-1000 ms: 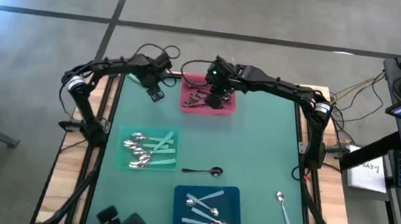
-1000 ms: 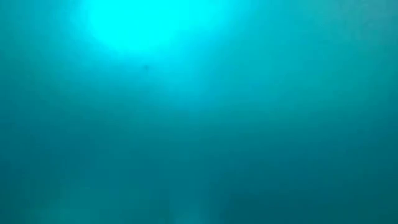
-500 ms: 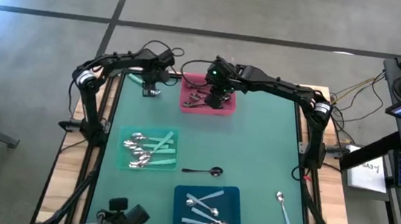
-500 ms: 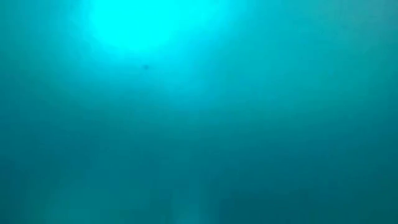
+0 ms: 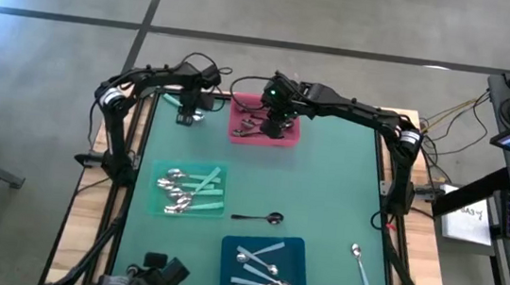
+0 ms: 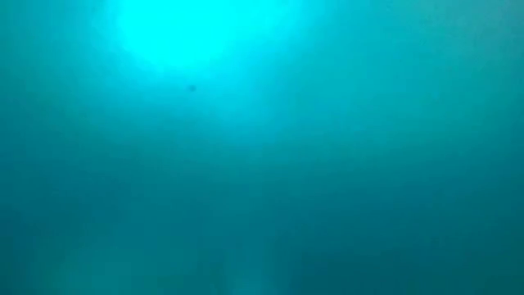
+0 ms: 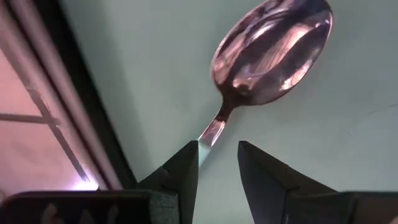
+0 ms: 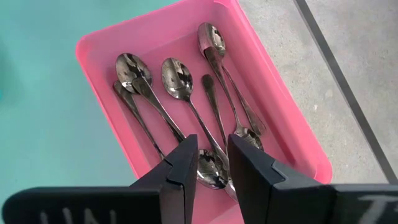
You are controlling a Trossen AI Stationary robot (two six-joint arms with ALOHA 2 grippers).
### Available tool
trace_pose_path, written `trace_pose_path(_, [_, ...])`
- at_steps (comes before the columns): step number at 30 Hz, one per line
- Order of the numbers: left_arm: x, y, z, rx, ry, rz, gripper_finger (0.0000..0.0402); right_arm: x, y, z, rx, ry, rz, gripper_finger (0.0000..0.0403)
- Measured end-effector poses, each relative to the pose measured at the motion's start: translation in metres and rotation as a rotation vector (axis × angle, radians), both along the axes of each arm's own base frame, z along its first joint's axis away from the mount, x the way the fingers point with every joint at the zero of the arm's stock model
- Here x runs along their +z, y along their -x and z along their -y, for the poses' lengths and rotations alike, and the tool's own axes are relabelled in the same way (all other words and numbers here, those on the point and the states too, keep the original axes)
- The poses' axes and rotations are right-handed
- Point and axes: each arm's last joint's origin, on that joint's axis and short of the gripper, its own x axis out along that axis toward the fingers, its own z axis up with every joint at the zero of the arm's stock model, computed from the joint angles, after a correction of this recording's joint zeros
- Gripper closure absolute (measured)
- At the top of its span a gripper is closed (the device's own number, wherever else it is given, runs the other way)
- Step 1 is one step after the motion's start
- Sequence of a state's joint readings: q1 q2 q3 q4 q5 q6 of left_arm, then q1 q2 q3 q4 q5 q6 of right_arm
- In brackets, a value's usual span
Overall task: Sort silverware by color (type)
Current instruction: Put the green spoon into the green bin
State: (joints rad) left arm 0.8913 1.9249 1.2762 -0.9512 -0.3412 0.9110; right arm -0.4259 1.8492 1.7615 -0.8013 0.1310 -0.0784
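The left claw (image 7: 217, 165) is set low over a mint-handled spoon (image 7: 267, 53) lying on the surface (image 5: 327, 183) at the far left corner; its fingers are seen a little apart on either side of the handle's neck, and a firm grip cannot yet be confirmed. The right claw (image 8: 211, 158) hangs over the pink tray (image 8: 99, 46) with its fingers narrowly apart and nothing between them.

Most of the sorting is judged done. In the pink tray (image 5: 237, 133), about six dark metal spoons (image 8: 180, 78) are counted from the right wrist view. In the green tray (image 5: 155, 210), roughly five mint-handled spoons (image 5: 184, 187) are made out, and in the blue tray (image 5: 296, 251) about five pale-blue-handled ones (image 5: 261, 267); exact numbers cannot be told, since they overlap.

Three pieces are left loose: the mint spoon under the left claw, one dark spoon (image 5: 258, 218) between the green and blue trays, and one pale-blue-handled spoon (image 5: 360, 267) near the right edge.
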Motion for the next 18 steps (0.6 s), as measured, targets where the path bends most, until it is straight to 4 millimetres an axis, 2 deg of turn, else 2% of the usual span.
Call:
trace_pose_path(12, [-0.028,-0.004,-0.006,-0.058,0.061,-0.066,0.0305,0.000,0.000,0.000,0.000,0.001,0.000,0.0323])
trace_pose_path(18, [-0.029,-0.005,-0.007,-0.079,0.077,-0.072,0.0334,0.000,-0.001,0.000,0.000,0.003,0.006,0.0323])
